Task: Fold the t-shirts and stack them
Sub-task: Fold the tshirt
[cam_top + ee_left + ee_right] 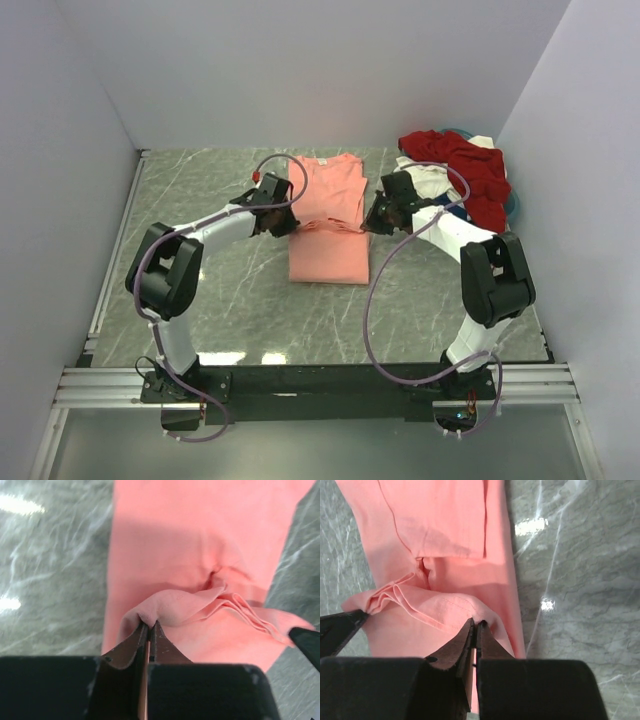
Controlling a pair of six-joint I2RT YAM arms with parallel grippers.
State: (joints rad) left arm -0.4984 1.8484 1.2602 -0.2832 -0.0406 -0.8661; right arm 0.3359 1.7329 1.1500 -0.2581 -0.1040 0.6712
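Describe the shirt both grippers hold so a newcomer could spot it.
On the grey marbled table, look to the middle, between the two arms. The salmon-pink t-shirt lies there as a narrow strip, pinched at its sides by the left gripper and the right gripper. Unlike the dark red t-shirt heaped at the far right, it lies spread out, alone.

Nothing to read at this moment: no text, label, brand, number or sign is legible on the salmon-pink t-shirt (328, 215), on the heap of shirts (470, 170) at 1 o'clock, or on the worktop (220, 300).
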